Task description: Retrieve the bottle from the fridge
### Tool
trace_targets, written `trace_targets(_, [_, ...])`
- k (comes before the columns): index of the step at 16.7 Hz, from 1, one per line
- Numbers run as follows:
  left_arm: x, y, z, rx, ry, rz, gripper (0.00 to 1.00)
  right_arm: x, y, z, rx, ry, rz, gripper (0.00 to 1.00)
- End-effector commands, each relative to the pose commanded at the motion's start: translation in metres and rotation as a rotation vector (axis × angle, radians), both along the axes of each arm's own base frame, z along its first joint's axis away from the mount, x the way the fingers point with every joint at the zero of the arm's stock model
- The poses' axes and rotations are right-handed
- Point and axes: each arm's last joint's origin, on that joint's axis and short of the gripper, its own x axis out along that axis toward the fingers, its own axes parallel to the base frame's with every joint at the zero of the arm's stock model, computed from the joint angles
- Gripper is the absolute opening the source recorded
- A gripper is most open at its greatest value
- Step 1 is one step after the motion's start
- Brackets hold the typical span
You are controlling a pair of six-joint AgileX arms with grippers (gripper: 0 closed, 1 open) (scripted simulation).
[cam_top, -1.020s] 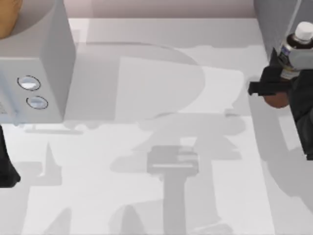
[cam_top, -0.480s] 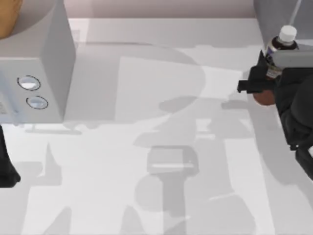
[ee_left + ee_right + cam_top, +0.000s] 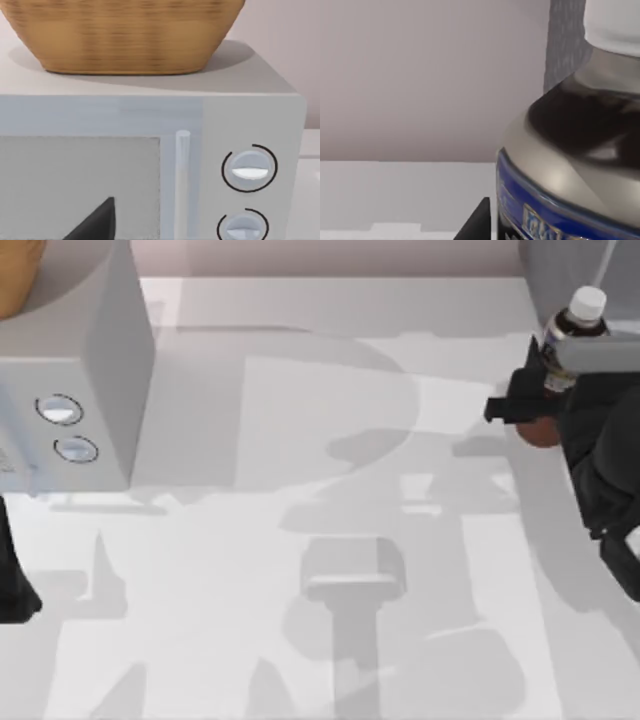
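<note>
The right gripper [image 3: 535, 405] pinches the bottle [image 3: 562, 350] (white-capped, blue-labelled) beside the fridge [image 3: 560, 270]. Likely light, rigid and smooth, it seems best gripped mid-body. The left arm's fingers cannot be judged.

You've got one bottle [image 3: 570, 345], one fridge [image 3: 560, 270], one microwave [image 3: 70, 370] — two dials — one basket [image 3: 122, 35].

The right gripper [image 3: 535, 405] hangs at the table's [image 3: 300, 540] right edge, black fingers clamped on the bottle [image 3: 562, 340], its arm reaching in from the right. The left arm sits parked at the table's left edge.
</note>
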Motion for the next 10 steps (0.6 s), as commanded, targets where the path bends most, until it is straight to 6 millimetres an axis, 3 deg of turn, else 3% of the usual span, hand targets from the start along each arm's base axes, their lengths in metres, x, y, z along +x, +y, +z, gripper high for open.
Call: trace_targets(10, [0.0000, 0.0000, 0.0000, 0.000, 0.000, 0.000, 1.00, 0.0000, 0.0000, 0.0000, 0.000, 0.000, 0.000, 0.90])
